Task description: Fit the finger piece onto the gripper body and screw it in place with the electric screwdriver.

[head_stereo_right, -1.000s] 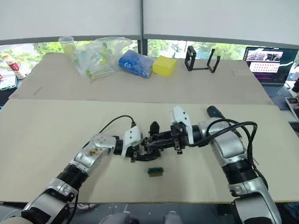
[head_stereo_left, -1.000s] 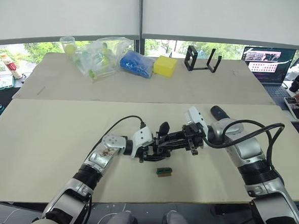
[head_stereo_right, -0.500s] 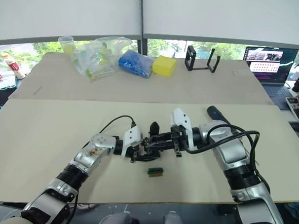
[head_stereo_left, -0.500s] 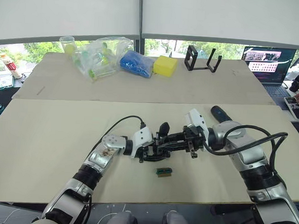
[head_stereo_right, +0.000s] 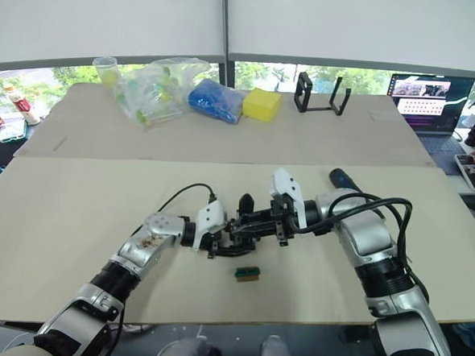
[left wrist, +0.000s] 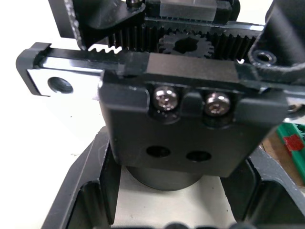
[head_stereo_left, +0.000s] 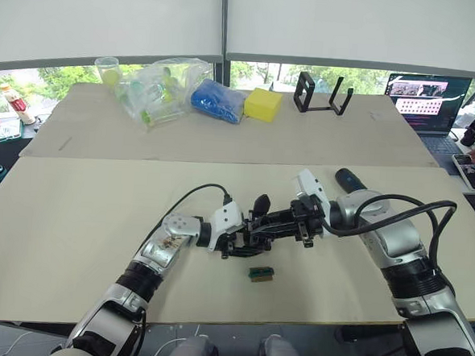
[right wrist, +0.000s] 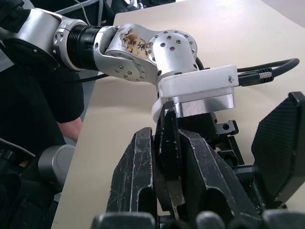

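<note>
Your 2 sets of fingers meet over the part, and the alignment is fragile.
The right gripper pinches the flat black plastic finger piece; the left gripper clamps the black geared gripper body above the counter. If either slips, the screw holes won't line up.

Matte black toothed plastic gripper body with two silver screws. Small green block on the pale beige worktop. Yellow foam cube beside a crumpled blue bag.
</note>
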